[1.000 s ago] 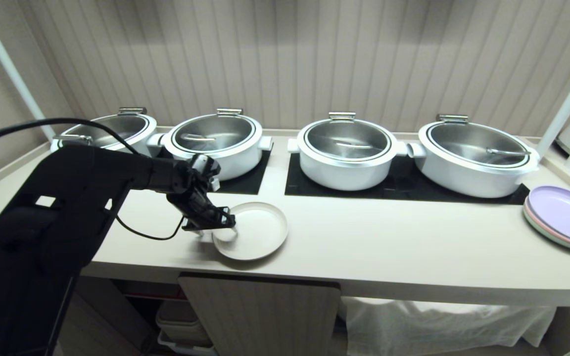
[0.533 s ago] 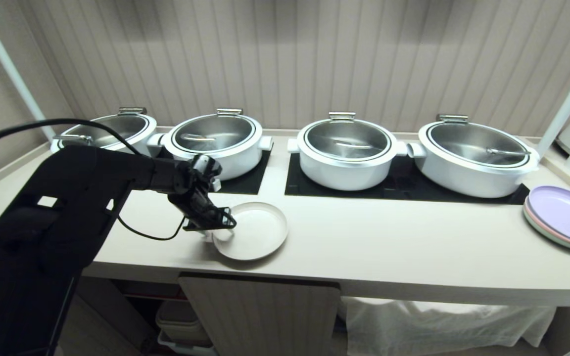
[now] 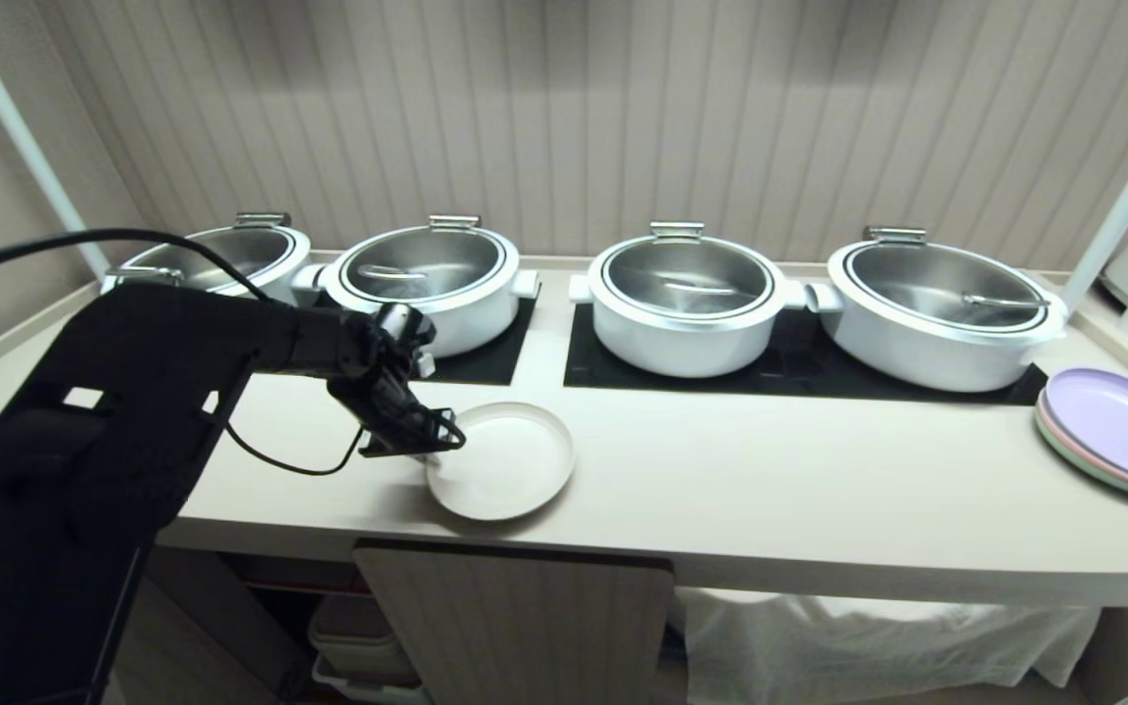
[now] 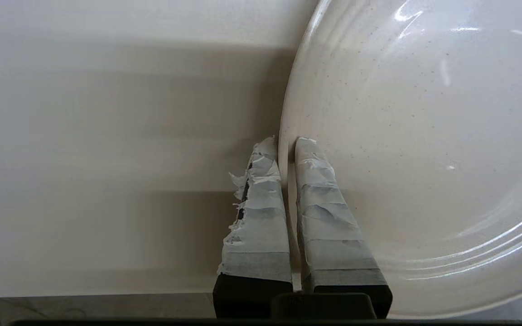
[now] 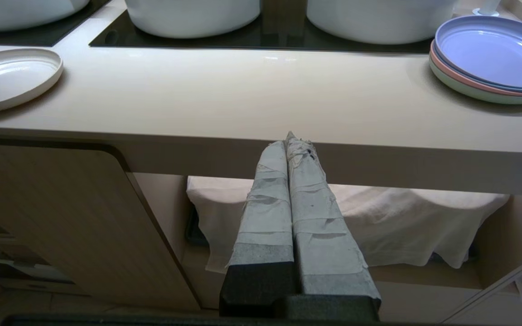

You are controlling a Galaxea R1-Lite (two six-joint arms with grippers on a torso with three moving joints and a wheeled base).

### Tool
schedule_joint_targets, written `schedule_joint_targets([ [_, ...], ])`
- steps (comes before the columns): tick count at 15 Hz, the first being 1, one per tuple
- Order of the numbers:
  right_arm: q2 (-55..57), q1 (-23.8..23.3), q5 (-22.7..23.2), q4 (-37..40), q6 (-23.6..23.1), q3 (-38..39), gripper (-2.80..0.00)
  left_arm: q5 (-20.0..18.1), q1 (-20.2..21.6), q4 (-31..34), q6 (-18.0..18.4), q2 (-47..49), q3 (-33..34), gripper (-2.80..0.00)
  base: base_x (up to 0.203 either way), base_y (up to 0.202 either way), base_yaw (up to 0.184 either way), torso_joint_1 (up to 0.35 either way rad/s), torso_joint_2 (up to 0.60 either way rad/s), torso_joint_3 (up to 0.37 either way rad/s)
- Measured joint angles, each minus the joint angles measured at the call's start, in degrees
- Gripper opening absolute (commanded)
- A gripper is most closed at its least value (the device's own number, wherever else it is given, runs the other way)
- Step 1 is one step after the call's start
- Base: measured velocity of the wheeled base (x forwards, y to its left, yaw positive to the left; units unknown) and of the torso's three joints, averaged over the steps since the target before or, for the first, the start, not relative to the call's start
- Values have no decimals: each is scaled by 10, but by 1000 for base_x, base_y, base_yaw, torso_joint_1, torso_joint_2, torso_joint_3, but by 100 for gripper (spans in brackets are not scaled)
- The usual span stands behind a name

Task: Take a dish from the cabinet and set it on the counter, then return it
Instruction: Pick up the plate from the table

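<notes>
Dish (image 3: 510, 460) on counter (image 3: 770, 490); left claw (image 4: 287, 144) pinching its rim.

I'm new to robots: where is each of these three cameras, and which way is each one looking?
Head view: from the robot's head, forward and down at the long cream-white counter; the black left arm shows, its left claw on the round off-white dish.
Left wrist view: behind the left claw, whose taped fingers pinch the dish's rim.
Right wrist view: low, before the counter's front edge, looking at it; the shut right claw shows.
Shared: all three see the dish and the counter.
</notes>
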Motion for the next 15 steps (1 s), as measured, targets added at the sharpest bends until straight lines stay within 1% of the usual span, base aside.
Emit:
schedule_joint_targets([
  [6, 0, 0, 0, 0, 0, 0, -280, -1, -2, 1, -9, -7, 1, -280, 0, 0, 0, 0, 0, 0],
  [7, 0, 0, 0, 0, 0, 0, -280, -1, -3, 2, -19, -9, 2, -280, 0, 0, 0, 0, 0, 0],
  [12, 0, 0, 0, 0, 0, 0, -280, -9, -12, 2, -105, -21, 5, -280, 0, 0, 0, 0, 0, 0],
  [15, 0, 0, 0, 0, 0, 0, -280, -16, -13, 2, -145, -31, 6, -280, 0, 0, 0, 0, 0, 0],
])
